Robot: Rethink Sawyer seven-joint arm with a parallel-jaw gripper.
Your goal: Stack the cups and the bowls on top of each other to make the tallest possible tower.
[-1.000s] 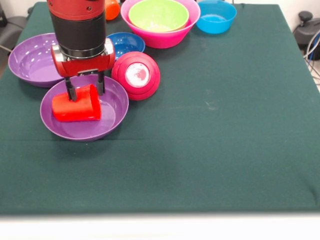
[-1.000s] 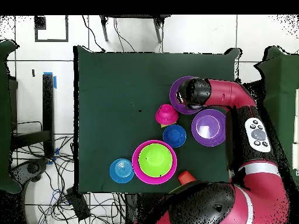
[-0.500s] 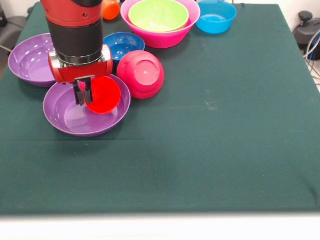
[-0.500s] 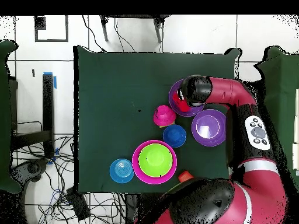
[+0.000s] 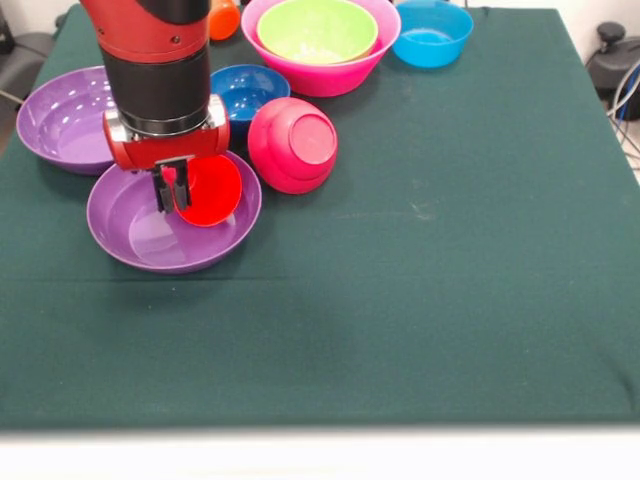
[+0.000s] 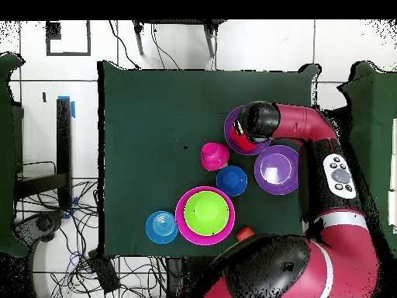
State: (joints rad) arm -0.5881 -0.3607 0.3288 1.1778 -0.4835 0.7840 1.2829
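red cup [image 5: 208,189] pinched in the gripper [image 5: 172,190], over the purple bowl [image 5: 140,232]

the fingers clamp the cup's rim; it hangs tilted, mouth facing the desk's front edge, long axis near level. the bowl sits directly below, near the desk's left edge in the front view, so the cup likely needs turning upright first.

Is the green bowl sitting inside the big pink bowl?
Yes, the front view shows the lime green bowl nested inside the big pink bowl, whose rim rings it all round.
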